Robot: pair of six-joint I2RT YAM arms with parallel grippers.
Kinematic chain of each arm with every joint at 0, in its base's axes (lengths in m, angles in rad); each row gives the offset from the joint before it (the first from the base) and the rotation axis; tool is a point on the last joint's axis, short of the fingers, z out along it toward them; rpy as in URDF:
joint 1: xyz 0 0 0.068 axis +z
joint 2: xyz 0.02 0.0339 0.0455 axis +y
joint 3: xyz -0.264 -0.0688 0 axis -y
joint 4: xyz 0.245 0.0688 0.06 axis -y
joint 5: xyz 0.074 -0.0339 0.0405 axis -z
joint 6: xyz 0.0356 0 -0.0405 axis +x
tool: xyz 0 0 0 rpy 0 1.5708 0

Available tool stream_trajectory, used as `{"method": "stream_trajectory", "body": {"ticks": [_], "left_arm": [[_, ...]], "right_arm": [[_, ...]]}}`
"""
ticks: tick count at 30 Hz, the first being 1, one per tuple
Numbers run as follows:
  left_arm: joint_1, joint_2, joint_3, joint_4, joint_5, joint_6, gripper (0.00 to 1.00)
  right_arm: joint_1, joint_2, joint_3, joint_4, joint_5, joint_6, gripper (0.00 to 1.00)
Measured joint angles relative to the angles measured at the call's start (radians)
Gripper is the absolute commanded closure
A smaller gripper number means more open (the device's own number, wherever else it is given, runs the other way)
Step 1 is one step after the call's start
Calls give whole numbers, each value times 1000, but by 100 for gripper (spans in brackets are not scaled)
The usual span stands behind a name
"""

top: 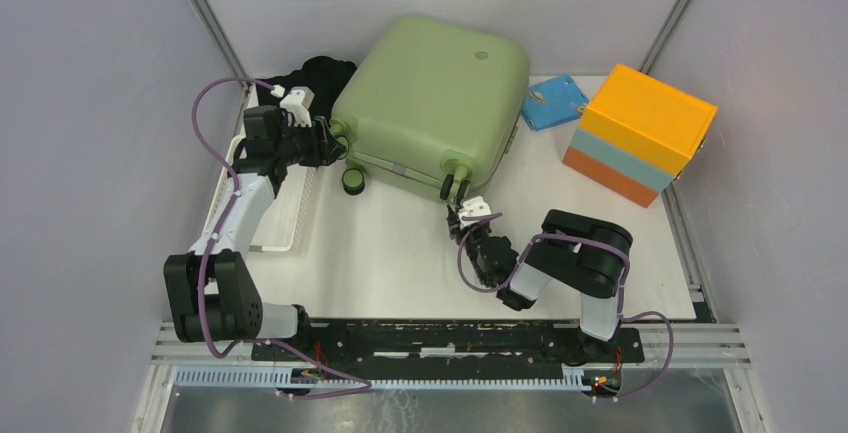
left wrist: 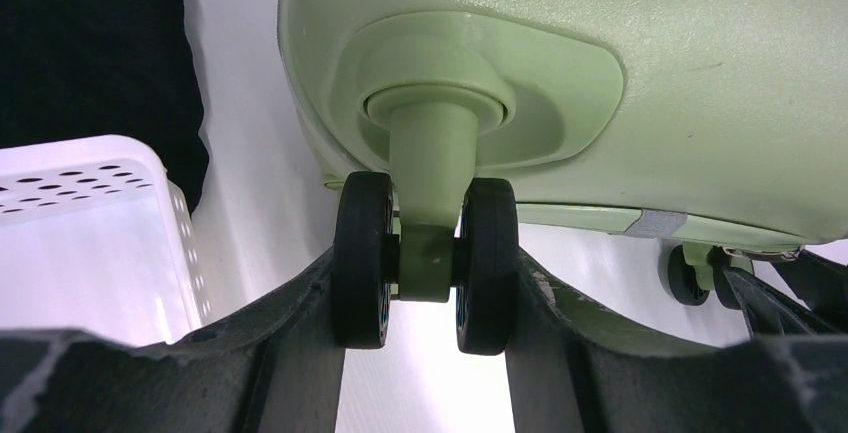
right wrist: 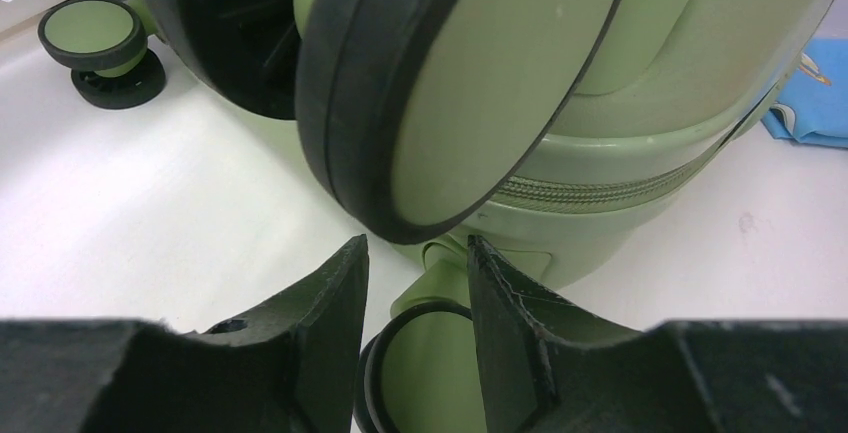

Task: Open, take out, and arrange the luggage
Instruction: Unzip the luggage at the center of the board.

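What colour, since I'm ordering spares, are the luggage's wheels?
The wheels have black tyres and sage-green hubs; right wrist view shows it best.

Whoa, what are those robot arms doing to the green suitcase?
The green suitcase lies closed on the table. The left gripper pinches a twin wheel at its left corner. The right gripper sits around another wheel, though I can't tell if it's squeezing. Nothing is opened yet.

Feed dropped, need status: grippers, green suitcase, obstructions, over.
Left gripper clamps sage-green hard-shell suitcase's left-end black wheel. Right gripper closing on right-end wheel. Suitcase closed, flat. White perforated basket left of suitcase, apart.
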Motion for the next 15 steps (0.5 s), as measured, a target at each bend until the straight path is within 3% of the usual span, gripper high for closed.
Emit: {"method": "stream_trajectory", "body": {"ticks": [15], "left_arm": [[0,-1,-2,2,4,0,72]], "right_arm": [[10,0,36,-20,37,-31,64]]}}
